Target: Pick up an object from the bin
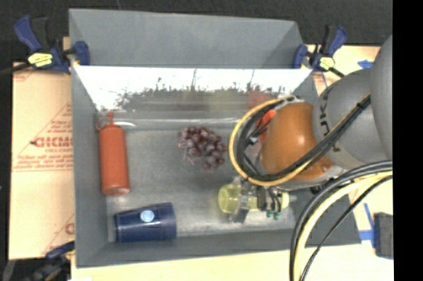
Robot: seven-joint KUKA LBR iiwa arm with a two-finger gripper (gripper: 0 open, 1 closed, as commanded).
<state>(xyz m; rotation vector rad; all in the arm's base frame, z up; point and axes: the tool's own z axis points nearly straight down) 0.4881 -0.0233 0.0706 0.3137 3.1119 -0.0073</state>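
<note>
Grey metal bin, at least three loose items, pincer low at the floor's 5 o'clock.
Nearest the pincer: pale yellow-green, rounded, translucent, at 5 o'clock of the floor, showing at the pincer's 9 o'clock and at its 3 o'clock; whether part of the pincer, just beside it or touching it cannot be told. Whether the pincer is spread or closed, or has hold of anything, cannot be told. Its orange wrist cover sits at its 12 o'clock. Purple grape cluster: centre. Orange bottle: 9 o'clock, long axis 12–6, narrow neck toward 12. Blue cylinder: 7 o'clock, lying 9–3.
</note>
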